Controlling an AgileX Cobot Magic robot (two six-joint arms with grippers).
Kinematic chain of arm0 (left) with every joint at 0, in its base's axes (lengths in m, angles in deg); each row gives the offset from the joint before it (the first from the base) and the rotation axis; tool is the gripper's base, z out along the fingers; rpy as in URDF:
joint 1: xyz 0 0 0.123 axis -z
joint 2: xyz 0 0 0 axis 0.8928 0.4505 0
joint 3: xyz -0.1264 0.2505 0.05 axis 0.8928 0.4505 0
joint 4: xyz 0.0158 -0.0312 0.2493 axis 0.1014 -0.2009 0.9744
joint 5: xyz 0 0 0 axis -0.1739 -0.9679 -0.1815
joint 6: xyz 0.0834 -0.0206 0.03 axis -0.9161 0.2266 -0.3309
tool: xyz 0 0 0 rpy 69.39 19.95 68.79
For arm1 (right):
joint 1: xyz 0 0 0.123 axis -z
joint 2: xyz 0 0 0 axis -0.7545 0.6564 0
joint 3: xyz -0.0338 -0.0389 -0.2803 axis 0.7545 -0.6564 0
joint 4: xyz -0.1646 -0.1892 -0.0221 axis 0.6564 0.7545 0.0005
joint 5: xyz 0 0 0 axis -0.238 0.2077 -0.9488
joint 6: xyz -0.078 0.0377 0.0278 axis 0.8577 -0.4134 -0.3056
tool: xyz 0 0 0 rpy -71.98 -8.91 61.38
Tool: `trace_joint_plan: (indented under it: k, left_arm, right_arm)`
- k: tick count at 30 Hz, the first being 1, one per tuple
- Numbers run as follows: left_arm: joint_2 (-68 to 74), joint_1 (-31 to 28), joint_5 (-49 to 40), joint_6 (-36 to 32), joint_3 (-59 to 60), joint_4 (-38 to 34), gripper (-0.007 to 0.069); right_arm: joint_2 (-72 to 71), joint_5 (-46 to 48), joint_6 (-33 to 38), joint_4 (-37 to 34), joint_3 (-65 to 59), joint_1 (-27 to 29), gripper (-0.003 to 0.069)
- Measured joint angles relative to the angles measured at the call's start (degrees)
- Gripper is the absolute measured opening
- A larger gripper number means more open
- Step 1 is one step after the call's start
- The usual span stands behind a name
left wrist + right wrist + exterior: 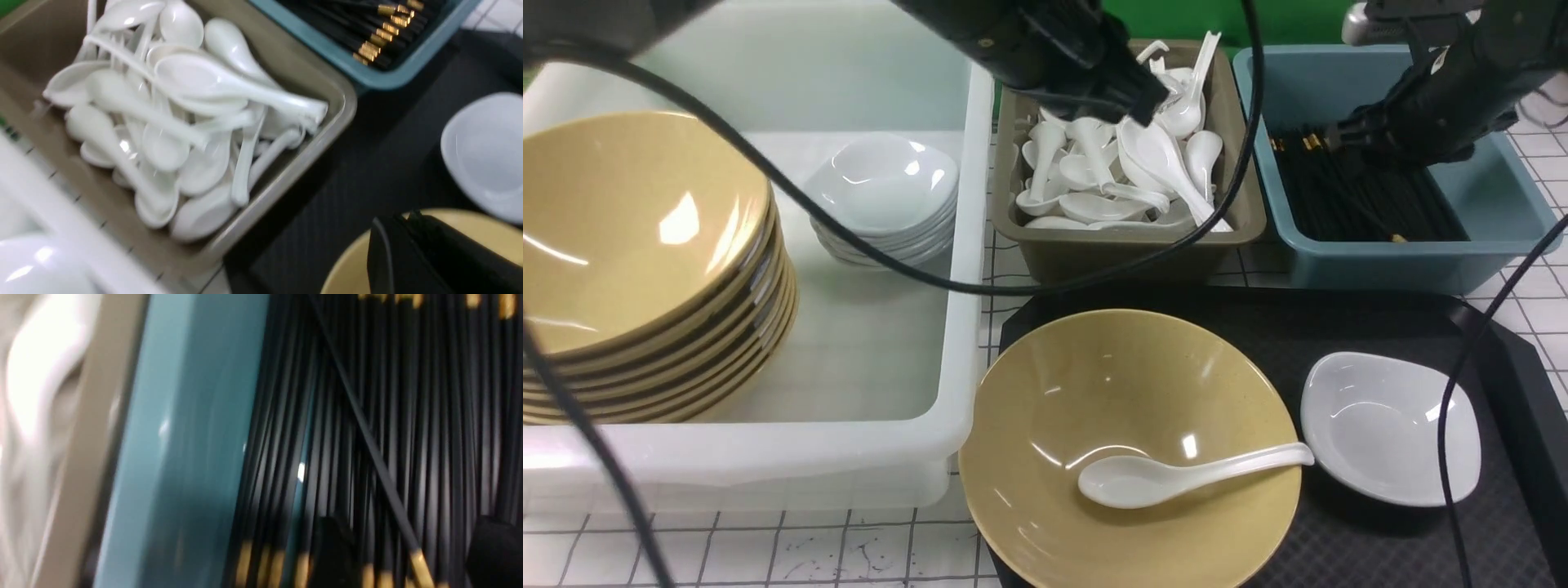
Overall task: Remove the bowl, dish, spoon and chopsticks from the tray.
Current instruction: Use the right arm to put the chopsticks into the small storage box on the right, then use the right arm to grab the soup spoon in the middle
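One spoon point(1143, 480) left to move next, likely by the right gripper; spoon lies below it, back toward the robot, in the bowl point(1127, 367), long axis crosswise, handle to the right over the rim. Left gripper closed, nothing held, above olive bin. Right gripper point(408, 551) spread apart over the chopsticks in the blue bin point(1421, 265), gripping nothing; dish point(1388, 433) nearer the robot from it, on the tray point(1396, 543).

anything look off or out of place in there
Mostly tidy. One chopstick lies slantwise across the others in the blue bin, which run roughly parallel. The spoon sits inside the yellow bowl, handle over its rim. No spill or breakage shows.
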Motion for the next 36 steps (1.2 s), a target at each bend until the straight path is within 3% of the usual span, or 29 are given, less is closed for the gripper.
trace_joint_plan:
  k: [7,13,20,25,30,36]
  left_arm:
    - [-10.1,0.0,-6.9,0.3,3.7,4.9,-0.0013]
    - [-24.6,0.0,-5.1,0.8,20.0,4.8,-0.0013]
    - [-35.8,0.0,-1.1,2.8,36.5,3.5,-0.0013]
    - [-41.3,0.0,-0.3,3.5,46.0,3.5,-0.0013]
    - [-43.3,0.0,0.5,3.6,51.2,3.5,-0.0013]
    - [-43.5,0.0,3.1,3.6,53.5,3.4,-0.0013]
  right_arm:
    - [-9.3,12.9,9.4,-1.4,0.4,-4.5,0.0482]
    - [-16.0,22.6,15.7,-2.0,0.3,-11.6,0.0484]
    - [-20.3,23.5,21.6,-5.1,-3.8,-22.4,0.0484]
    - [-20.5,23.4,35.4,-5.7,-11.0,-30.7,0.0484]
    - [-19.0,23.3,47.2,-5.7,-17.7,-32.8,0.0484]
    - [-14.3,21.4,51.3,-4.4,-21.5,-32.8,0.0484]
